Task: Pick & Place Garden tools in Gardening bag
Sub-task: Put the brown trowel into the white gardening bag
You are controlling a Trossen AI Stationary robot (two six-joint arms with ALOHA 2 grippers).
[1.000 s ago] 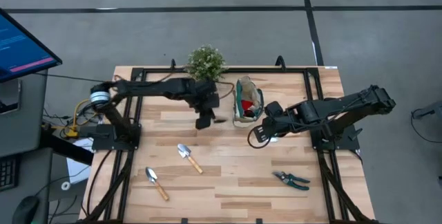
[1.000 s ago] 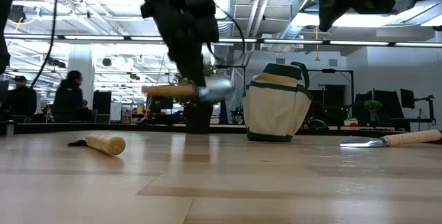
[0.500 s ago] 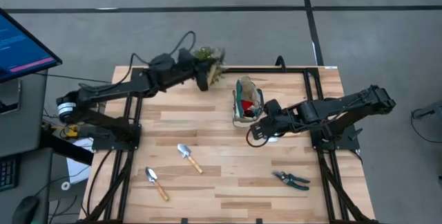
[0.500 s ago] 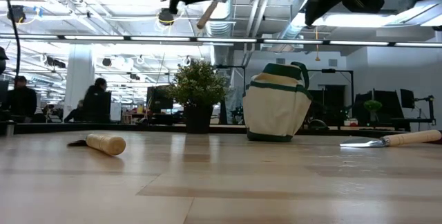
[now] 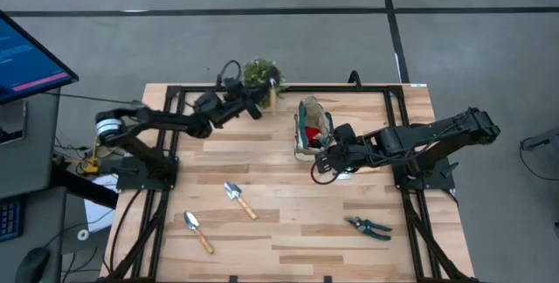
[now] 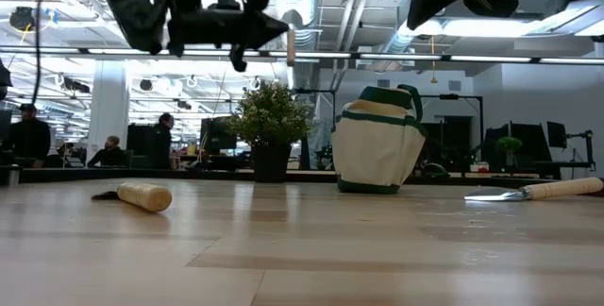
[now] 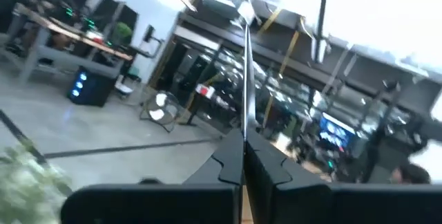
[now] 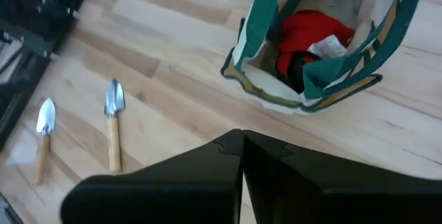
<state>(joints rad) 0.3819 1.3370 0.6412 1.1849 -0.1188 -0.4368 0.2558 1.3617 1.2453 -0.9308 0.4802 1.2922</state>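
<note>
My left gripper (image 5: 260,101) is shut on a trowel (image 5: 272,93) high above the table, beside the potted plant (image 5: 260,75). In the low view the trowel's light handle (image 6: 290,49) shows at the fingertips. My right gripper (image 5: 321,175) hangs shut and empty just on the near side of the beige bag (image 5: 313,128). The bag stands on its base, with the red-and-black glove (image 8: 304,41) inside. Two trowels (image 5: 238,197) (image 5: 197,231) and the teal shears (image 5: 369,226) lie flat on the table. My left gripper pinches the trowel between its two fingers. In the left wrist view the silver blade (image 7: 246,79) shows edge-on, running out past the fingertips. The fingers lie about level, pointing toward the table's right. The trowel is lifted clear, high above the table.
The potted plant (image 6: 269,122) stands at the far edge, left of the bag (image 6: 377,145). A monitor (image 5: 26,60) is off the table's left side. People show in the room beyond. Bare wood (image 5: 297,222) lies between the trowels and the shears.
My left gripper has risen from low beside the bag to high above the table, moving toward the far edge, then drawing back a little toward the left. The trowel has gone up with it and tipped from level, handle now pointing down.
</note>
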